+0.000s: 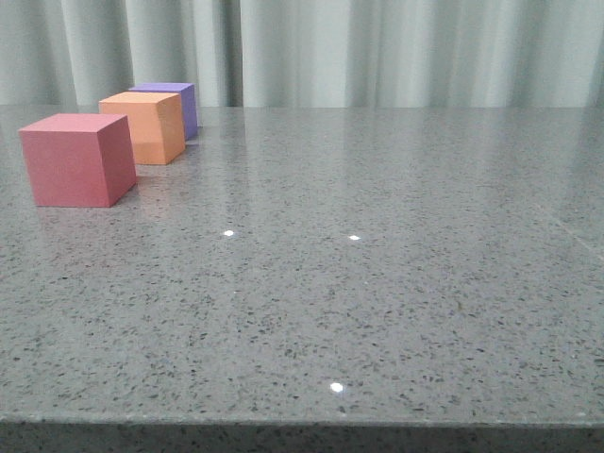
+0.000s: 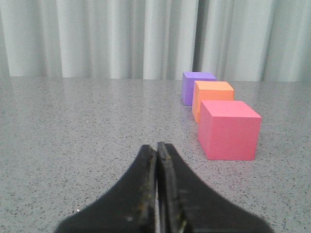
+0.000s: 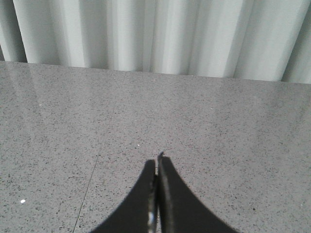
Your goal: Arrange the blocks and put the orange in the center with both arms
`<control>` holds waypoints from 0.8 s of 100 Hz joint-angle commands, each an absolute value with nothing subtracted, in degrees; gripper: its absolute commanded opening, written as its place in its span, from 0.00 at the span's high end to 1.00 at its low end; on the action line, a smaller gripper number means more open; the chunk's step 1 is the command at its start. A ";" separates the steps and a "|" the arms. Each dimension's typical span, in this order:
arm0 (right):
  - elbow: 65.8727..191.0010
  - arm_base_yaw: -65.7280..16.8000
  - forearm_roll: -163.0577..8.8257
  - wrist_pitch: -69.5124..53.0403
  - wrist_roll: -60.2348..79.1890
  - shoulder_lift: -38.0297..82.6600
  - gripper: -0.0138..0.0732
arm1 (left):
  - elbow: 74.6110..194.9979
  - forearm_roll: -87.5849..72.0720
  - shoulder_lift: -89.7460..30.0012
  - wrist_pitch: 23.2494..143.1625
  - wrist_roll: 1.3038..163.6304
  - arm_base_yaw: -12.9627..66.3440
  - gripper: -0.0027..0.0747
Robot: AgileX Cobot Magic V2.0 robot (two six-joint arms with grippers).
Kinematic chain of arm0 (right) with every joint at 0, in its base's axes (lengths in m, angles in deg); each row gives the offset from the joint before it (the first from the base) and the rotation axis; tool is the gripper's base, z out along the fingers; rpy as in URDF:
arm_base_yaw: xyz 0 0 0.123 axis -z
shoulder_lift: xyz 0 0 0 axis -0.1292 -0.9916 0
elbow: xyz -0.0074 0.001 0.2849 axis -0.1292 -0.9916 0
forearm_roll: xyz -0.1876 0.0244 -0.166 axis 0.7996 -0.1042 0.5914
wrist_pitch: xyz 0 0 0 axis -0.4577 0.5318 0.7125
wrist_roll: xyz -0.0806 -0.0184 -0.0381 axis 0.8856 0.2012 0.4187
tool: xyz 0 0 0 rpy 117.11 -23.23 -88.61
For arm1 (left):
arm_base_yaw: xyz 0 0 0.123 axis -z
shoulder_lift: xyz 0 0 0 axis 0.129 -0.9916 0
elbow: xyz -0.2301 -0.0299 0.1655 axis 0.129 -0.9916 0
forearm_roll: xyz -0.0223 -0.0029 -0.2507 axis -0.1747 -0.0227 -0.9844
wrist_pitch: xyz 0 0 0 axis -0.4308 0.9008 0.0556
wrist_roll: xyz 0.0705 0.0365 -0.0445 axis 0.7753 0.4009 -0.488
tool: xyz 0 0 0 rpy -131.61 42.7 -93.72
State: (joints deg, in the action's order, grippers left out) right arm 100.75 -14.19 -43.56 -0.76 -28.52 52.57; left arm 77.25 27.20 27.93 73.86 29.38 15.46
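Three blocks stand in a row on the grey table (image 1: 377, 311), none held. The orange cube (image 1: 144, 126) sits between the pinkish-red cube (image 1: 75, 159) in front of it and the purple cube (image 1: 176, 105) behind it. Left gripper (image 2: 157, 148) and right gripper (image 3: 157, 162) — both pressed together, empty. Risk: the cubes sit near one another, so spread fingers entering could nudge a neighbour — judged, not observed.
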 commanded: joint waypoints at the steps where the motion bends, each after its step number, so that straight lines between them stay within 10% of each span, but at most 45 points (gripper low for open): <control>1: 102.25 -13.71 -42.54 -5.13 -28.30 51.91 0.92 | 74.88 26.67 30.00 69.71 29.42 15.42 0.99; 80: 102.14 -13.71 -44.18 -5.06 -28.30 53.45 0.92 | 74.88 26.67 30.00 69.71 29.42 15.42 0.99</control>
State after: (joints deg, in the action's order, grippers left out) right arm 100.75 -14.19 -43.56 -0.76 -28.52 52.70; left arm 77.25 27.20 27.93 73.86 29.51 15.37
